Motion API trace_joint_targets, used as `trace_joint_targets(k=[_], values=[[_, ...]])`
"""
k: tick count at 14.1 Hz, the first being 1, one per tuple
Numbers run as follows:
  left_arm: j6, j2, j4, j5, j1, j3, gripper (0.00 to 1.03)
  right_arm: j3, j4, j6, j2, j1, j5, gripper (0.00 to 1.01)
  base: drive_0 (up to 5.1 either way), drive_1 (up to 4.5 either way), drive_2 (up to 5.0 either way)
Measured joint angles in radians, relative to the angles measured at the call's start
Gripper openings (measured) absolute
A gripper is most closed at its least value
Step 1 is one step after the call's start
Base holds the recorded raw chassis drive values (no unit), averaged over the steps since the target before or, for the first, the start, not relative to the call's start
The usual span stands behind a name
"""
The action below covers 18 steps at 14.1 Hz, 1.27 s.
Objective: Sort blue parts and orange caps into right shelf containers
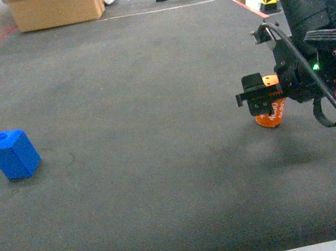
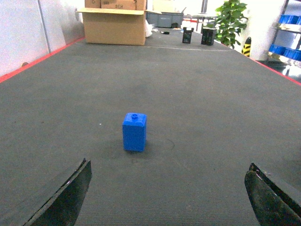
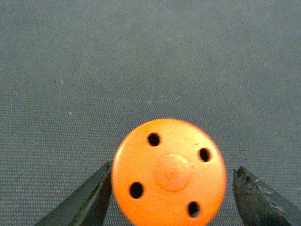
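Orange cap [image 3: 169,182] sits between the right gripper [image 3: 170,197] fingers in the right wrist view, flat top with four small holes facing the camera; left finger [image 3: 89,200] touches or nearly touches the cap's edge, the other finger [image 3: 261,197] is at the opposite edge, so the jaws are closed on the cap and hold it. Whether the cap rests on the dark grey mat [image 1: 144,136] or is lifted, cannot tell from that view; in the head view the orange cap [image 1: 271,118] is held off the mat between the right gripper [image 1: 262,104] fingertips. Right arm reaches in from the right edge, wrist low, gripper pointing down toward the mat. Left gripper [image 2: 169,197] fingers spread wide, at the bottom corners of the left wrist view, holding nothing; blue part [image 2: 134,132] stands upright on the mat ahead of and between them, well apart from both. In the head view the blue part [image 1: 13,154] is far left, tilted slightly. Cardboard box [image 1: 56,7] at the far edge.
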Motion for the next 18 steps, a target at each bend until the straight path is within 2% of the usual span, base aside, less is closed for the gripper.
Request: trace_joint_targets(k=[1,2,3,5,6,7,8,9,10,11,12,13,14,15,16,18], values=[[0.0,0.0,0.0,0.0,0.0,0.0,0.98,-0.005,0.011,0.011,0.01,-0.004,-0.02,0.65,0.0,0.0,0.0],[0.0,0.0,0.0,0.0,0.0,0.0,0.98,-0.035,0.075,0.015,0.002,-0.005,-0.037,0.49,0.0,0.0,0.0],[0.0,0.0,0.0,0.0,0.0,0.0,0.98,-0.091,0.127,0.014,-0.028,-0.006,-0.045,0.45,0.0,0.0,0.0],[0.0,0.0,0.0,0.0,0.0,0.0,0.98,-0.273,0.264,-0.023,-0.161,-0.003,-0.049,0.44,0.0,0.0,0.0],[0.0,0.0,0.0,0.0,0.0,0.0,0.98,-0.433,0.384,-0.078,-0.307,0.003,-0.043,0.44,0.0,0.0,0.0],[0.0,0.0,0.0,0.0,0.0,0.0,0.98,-0.547,0.459,-0.115,-0.415,0.003,-0.034,0.44,0.0,0.0,0.0],[0.0,0.0,0.0,0.0,0.0,0.0,0.98,-0.698,0.483,-0.137,-0.56,0.001,-0.033,0.44,0.0,0.0,0.0],[0.0,0.0,0.0,0.0,0.0,0.0,0.98,-0.865,0.434,-0.136,-0.714,0.0,-0.03,0.44,0.0,0.0,0.0],[0.0,0.0,0.0,0.0,0.0,0.0,0.98,-0.974,0.416,-0.136,-0.818,0.002,-0.02,0.44,0.0,0.0,0.0],[0.016,0.021,-0.045,-0.103,-0.037,0.013,0.98,-0.967,0.432,-0.136,-0.827,0.002,-0.015,0.44,0.0,0.0,0.0],[0.031,0.16,-0.01,-0.249,-0.096,0.042,0.98,-0.96,0.432,-0.137,-0.827,0.002,-0.017,0.44,0.0,0.0,0.0],[0.021,0.325,0.077,-0.237,-0.029,0.087,0.98,-0.96,0.43,-0.137,-0.827,0.003,-0.018,0.44,0.0,0.0,0.0],[-0.016,0.546,0.207,-0.139,0.061,0.167,0.98,-0.96,0.428,-0.136,-0.827,0.002,-0.017,0.44,0.0,0.0,0.0],[-0.042,0.835,0.335,-0.029,0.085,0.288,0.98,-0.96,0.429,-0.136,-0.827,0.002,-0.017,0.44,0.0,0.0,0.0],[-0.041,1.061,0.377,0.0,0.085,0.393,0.98,-0.96,0.429,-0.136,-0.827,0.002,-0.017,0.44,0.0,0.0,0.0],[-0.03,1.4,0.375,0.002,0.098,0.601,0.98,-0.96,0.429,-0.136,-0.827,0.002,-0.017,0.44,0.0,0.0,0.0]])
